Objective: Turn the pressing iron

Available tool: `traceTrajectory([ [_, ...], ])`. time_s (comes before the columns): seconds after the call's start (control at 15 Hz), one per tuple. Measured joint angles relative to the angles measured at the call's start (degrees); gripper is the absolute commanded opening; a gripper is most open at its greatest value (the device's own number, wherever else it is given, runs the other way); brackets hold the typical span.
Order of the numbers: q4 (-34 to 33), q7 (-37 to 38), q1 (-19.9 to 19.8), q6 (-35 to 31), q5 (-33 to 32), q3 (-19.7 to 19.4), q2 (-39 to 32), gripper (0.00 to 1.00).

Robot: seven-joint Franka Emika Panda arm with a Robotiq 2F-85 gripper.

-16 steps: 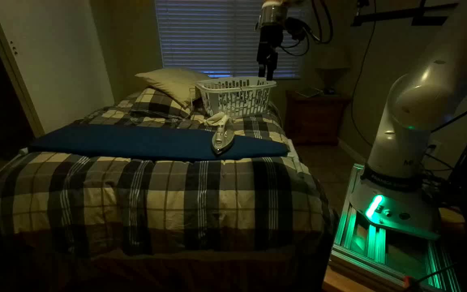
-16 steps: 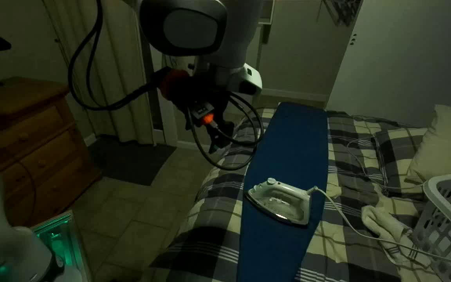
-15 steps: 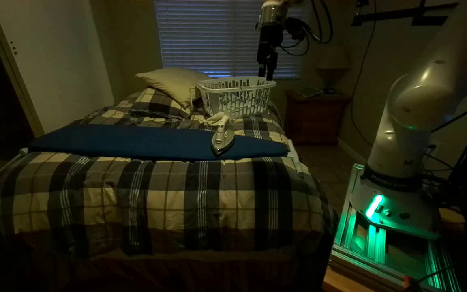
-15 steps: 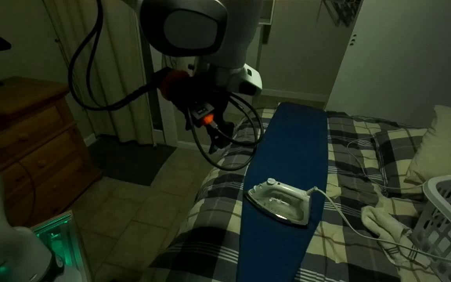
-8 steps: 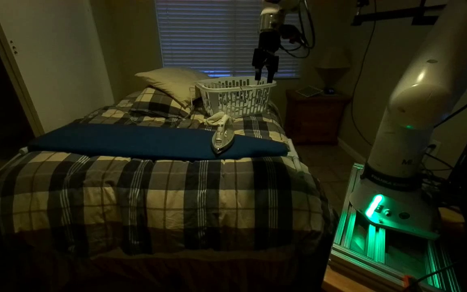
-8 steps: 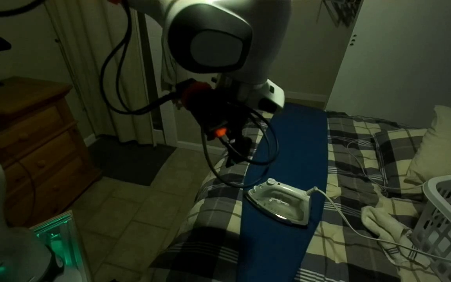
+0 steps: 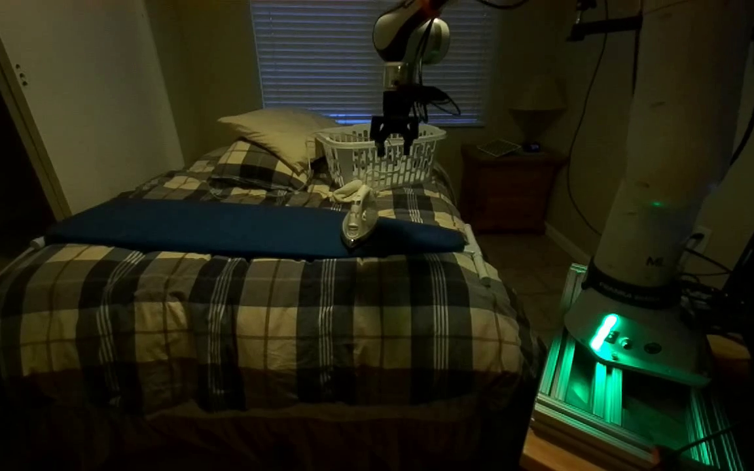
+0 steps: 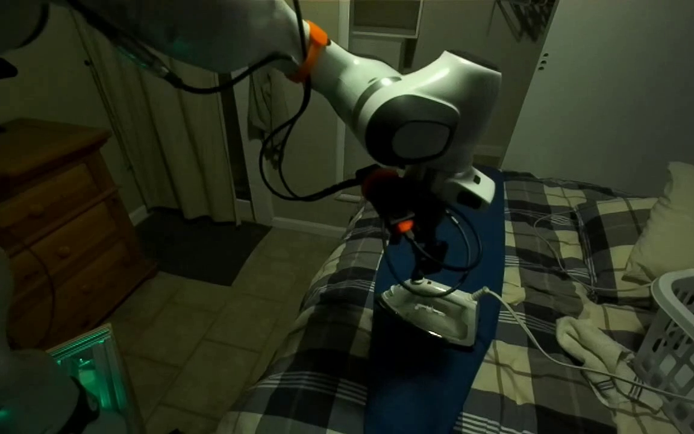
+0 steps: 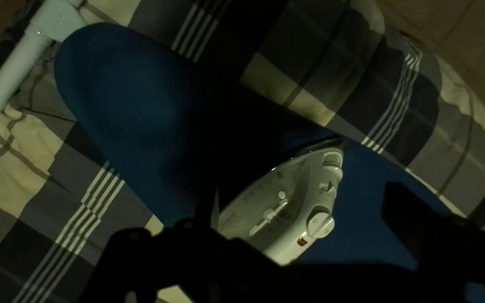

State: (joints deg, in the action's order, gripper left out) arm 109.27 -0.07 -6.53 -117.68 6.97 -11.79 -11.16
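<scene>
The cream-white pressing iron (image 7: 360,216) lies flat, soleplate down, on the blue ironing board (image 7: 194,226), its tip pointing to the bed's near edge. It also shows in an exterior view (image 8: 440,316) and in the wrist view (image 9: 284,227), where its dial and red light face up and its rear is hidden behind the dark gripper. My gripper (image 7: 394,153) is open and empty, fingers pointing down. In an exterior view the gripper (image 8: 424,275) is over the iron's front part. In the wrist view the gripper's fingers (image 9: 302,191) stand on either side of the iron; contact cannot be told.
The white lattice laundry basket (image 7: 377,163) stands on the bed behind the iron. The iron's cord (image 8: 540,346) runs across the plaid bedding toward it, near a pale cloth (image 8: 600,355). A pillow (image 7: 279,131) lies at the bed's head. A wooden dresser (image 8: 52,205) stands apart.
My gripper has come down and across toward the iron, leftward in one exterior view and rightward in the other. Its fingers are as far apart as before. The iron has not moved.
</scene>
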Motion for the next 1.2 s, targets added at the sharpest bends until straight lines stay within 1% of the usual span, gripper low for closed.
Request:
traceTrajectory([
  [0.2, -5.9, 6.6, 0.5, -0.1, -3.0, 1.4, -6.1, 1.0],
  [0.47, -11.5, 14.2, 1.7, 0.0, -5.5, 1.7, -12.2, 1.0],
  [0.8, -16.4, 17.5, 2.0, -0.2, -5.5, 2.8, -18.3, 1.0],
  [1.2, -20.7, 20.8, 2.4, -3.8, -5.5, 2.8, -24.6, 1.0],
])
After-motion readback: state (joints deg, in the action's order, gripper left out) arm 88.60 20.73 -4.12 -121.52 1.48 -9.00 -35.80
